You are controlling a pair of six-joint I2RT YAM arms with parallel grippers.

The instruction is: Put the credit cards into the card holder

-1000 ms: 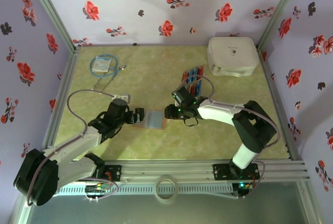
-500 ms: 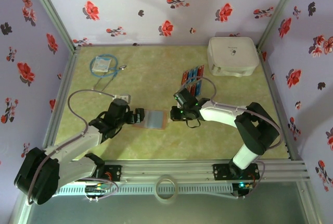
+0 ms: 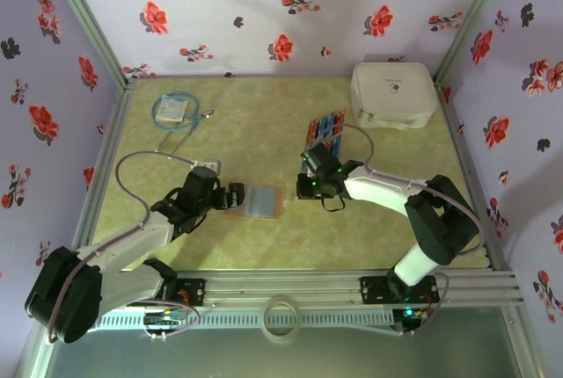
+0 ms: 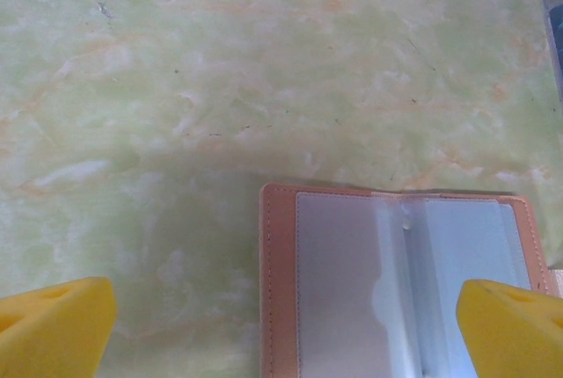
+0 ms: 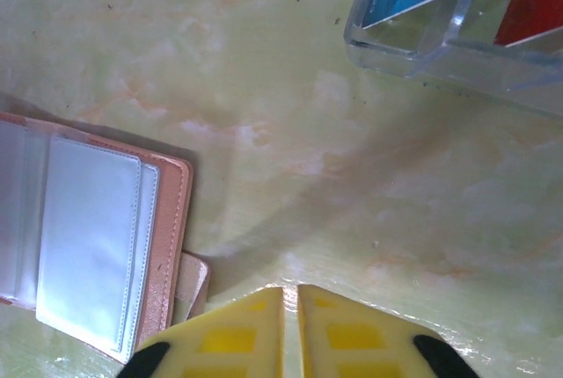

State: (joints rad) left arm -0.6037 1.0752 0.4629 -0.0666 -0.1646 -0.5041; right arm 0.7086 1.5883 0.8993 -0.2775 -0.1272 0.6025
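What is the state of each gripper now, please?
Left gripper: open, holding nothing.
Right gripper: shut, apparently empty.

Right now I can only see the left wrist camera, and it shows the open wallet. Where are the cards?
Observer: The credit cards stand in a clear tray, past the card holder toward the white box.
Operator: Is anything else on the table?
Observer: Yes, a blue coiled cord lies near the far left corner.
Operator: Is the right gripper holding a card?
Observer: No, it is shut with nothing between its fingers, between the card holder and the tray.
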